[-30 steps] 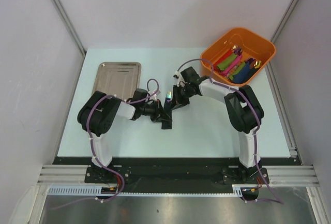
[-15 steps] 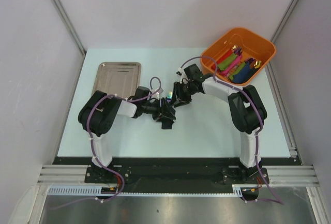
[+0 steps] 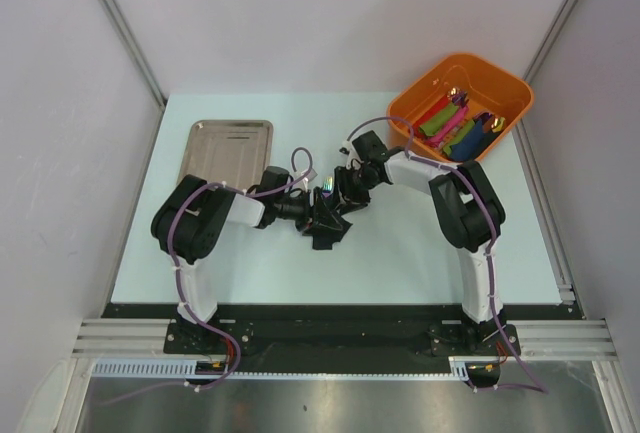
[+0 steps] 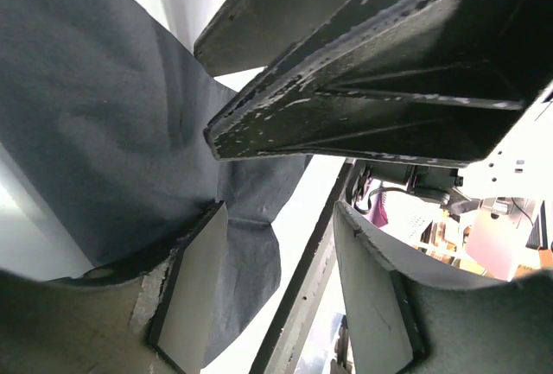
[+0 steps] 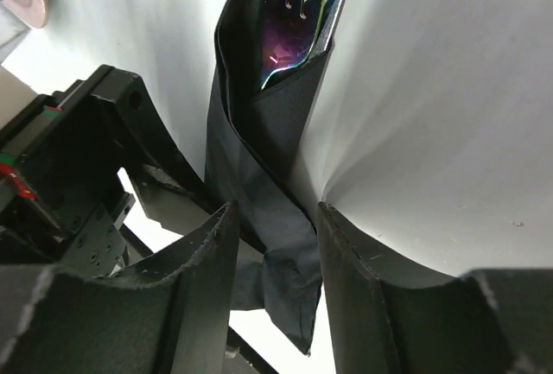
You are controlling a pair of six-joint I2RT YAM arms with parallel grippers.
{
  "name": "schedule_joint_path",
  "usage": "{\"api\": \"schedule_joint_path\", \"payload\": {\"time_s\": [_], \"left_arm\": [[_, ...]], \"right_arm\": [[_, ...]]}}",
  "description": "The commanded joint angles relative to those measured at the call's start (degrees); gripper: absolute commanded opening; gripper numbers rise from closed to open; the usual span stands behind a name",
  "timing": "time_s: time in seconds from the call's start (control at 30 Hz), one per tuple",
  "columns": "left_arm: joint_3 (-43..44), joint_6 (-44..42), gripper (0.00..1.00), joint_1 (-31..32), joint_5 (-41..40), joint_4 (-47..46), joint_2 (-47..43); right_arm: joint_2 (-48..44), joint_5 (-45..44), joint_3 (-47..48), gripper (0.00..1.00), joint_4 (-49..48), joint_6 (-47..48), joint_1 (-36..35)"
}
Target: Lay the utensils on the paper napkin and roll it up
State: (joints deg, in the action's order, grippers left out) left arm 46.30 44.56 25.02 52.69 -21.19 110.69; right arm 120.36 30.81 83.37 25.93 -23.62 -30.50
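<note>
Near the middle of the surface point(image 3: 400, 253), the paper napkin point(image 5: 259, 167) is wrapped into a loose black tube around the utensils point(image 5: 292, 33). Their iridescent fork tines stick out of its open end. The right tool point(image 5: 275, 257) has its fingers part open over the tube's lower part, not gripping it. The left tool point(image 4: 276, 301) has its fingers spread; a napkin flap lies behind one pad and reaches partly into the gap, ungripped. A steel tray point(image 3: 225, 148) sits by the far left corner, and an orange bin point(image 3: 470, 65) of coloured rolls at the far right corner.
</note>
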Motion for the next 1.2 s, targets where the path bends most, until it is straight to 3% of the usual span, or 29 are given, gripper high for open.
{"api": "schedule_joint_path", "payload": {"time_s": [0.0,0.27,0.5,0.63,1.17], "left_arm": [[-1.48,-3.69,0.61,0.21,-5.75,2.30,1.37],[-1.57,-3.25,0.56,0.12,-5.75,1.68,1.10],[-2.01,-3.42,0.31,0.12,-5.14,1.07,1.19],[-2.36,-3.51,0.31,0.12,-4.70,0.98,1.10],[-2.09,-4.30,0.28,-0.41,-3.73,0.80,1.19]], "right_arm": [[0.05,-0.31,1.53,0.43,0.17,1.82,-0.44],[-0.38,-3.30,-0.14,0.39,0.96,4.02,-0.70],[-1.79,-2.42,0.30,0.32,-0.45,3.66,-0.79],[-1.00,-3.47,0.65,0.37,-0.53,3.93,-1.05],[1.81,-4.27,2.23,0.33,-1.41,5.95,-1.05]]}}
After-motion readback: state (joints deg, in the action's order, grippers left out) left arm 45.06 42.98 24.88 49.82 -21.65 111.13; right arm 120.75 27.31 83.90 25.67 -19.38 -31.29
